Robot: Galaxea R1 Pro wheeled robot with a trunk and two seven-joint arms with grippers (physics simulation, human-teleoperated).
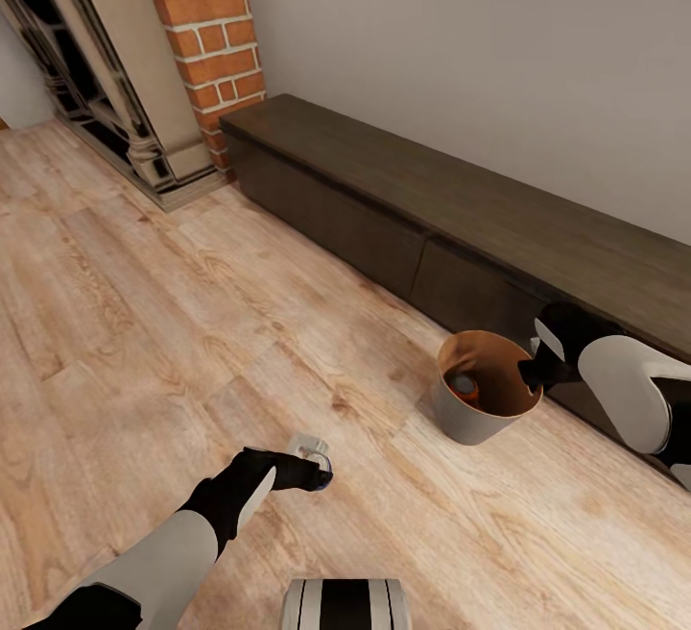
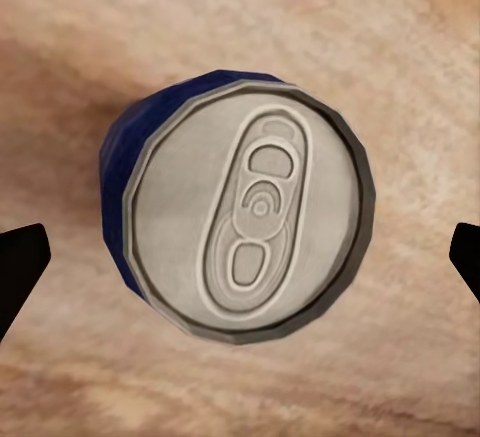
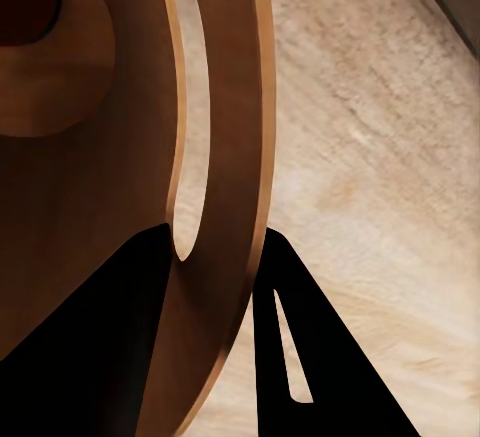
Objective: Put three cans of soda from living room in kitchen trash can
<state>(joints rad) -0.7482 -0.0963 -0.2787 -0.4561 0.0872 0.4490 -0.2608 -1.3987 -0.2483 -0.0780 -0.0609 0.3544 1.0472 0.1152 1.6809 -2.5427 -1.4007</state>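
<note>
Living room, wood plank floor [image 1: 144, 323]; long low dark-brown bench [image 1: 461, 217] runs along the grey wall, red brick column [image 1: 206, 25] at its far end, a pale stone surround just beside the column.

Trash can [image 1: 470, 414] stands upright on the floor close in front of the bench, pale outer wall, coppery inside; one orange soda can [image 1: 464, 385] lies at its bottom, silver top showing.

Right gripper [image 1: 536, 373] is at the can's rim on the bench side; in the right wrist view the two dark fingers [image 3: 300, 357] sit one on each side of the trash can's wall [image 3: 215, 207], inner finger against the coppery face, outer finger against the outside; jaws clamped on the rim.

Left gripper [image 1: 321, 469] reaches low over the floor, pointing down at a blue soda can [image 1: 315, 452]; the can stands upright on the planks, well apart from the trash can. In the left wrist view the blue soda can [image 2: 245, 212] shows top-on, silver lid and pull tab centred; the black fingertips [image 2: 20, 267] stand wide on either side, clear of it; jaws apart, nothing held.
</note>
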